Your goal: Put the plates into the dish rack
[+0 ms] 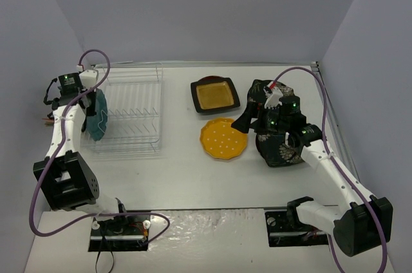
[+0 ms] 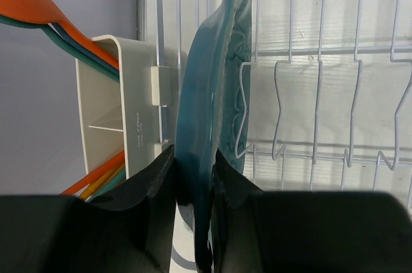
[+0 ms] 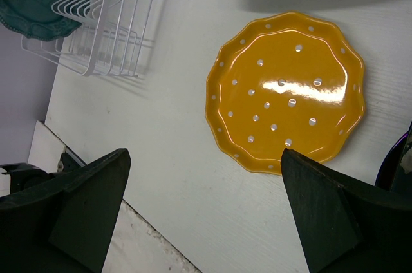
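The task is at its beginning. No plate stands free in the white thin-wire dish rack (image 1: 135,113) yet. The left gripper (image 2: 195,186) is clenched on the upper rim of the teal scalloped round plate (image 2: 212,93) and holds it upright on its edge at the left end of the rack. There the plate is just beside the white plastic utensil cup (image 2: 132,105) and close against the first row of wire prongs. I judge that this first plate is about to be set into its slot, but it is not released.

The other plates lie flat on the white table (image 1: 193,176), to the right of the rack. They are the orange-yellow round plate with white dots (image 3: 286,93), the black square plate with a yellow centre (image 1: 214,94) and the black round plates with white flowers (image 1: 283,152). The right gripper (image 3: 209,215) hangs above the table near the orange-yellow plate with its jaws wide apart and grasps nothing. So all these plates are left to do.

Some things are hidden. The black fingers cover part of the upper edge of the teal plate, and I cannot tell if it already sits between the wires. The right arm covers most of the flowered plates, so I cannot be sure how many lie there or whether another plate is under it. The orange and teal spoons (image 2: 26,2) in the cup are cut off at the frame edge.
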Action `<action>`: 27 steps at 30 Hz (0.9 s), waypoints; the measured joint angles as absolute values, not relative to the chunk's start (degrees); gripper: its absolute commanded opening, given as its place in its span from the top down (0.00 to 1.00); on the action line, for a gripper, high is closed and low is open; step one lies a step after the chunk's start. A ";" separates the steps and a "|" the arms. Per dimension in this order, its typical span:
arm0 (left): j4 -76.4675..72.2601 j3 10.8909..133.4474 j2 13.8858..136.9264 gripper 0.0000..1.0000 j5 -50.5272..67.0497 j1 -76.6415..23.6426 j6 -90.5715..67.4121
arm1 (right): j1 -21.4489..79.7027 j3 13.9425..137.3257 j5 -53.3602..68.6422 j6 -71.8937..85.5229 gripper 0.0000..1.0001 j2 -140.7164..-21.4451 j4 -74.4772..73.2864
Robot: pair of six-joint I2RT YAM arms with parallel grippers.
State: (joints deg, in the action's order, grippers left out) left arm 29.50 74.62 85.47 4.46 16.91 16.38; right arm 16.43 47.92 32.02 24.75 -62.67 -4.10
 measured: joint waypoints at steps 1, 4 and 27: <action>28.99 74.17 85.47 0.73 4.45 16.91 16.37 | 16.43 47.92 32.01 24.75 0.00 -62.67 -4.10; 27.04 73.56 85.42 0.58 4.28 17.02 16.27 | 16.43 47.92 32.01 24.75 0.00 -62.67 -4.10; 28.27 78.20 74.83 0.03 2.53 15.91 0.34 | 16.50 46.17 24.42 28.95 0.09 -63.34 -4.75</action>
State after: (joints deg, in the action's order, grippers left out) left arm 28.27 78.20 74.83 2.53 15.91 0.34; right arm 16.50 46.17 24.42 28.95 -63.34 -4.75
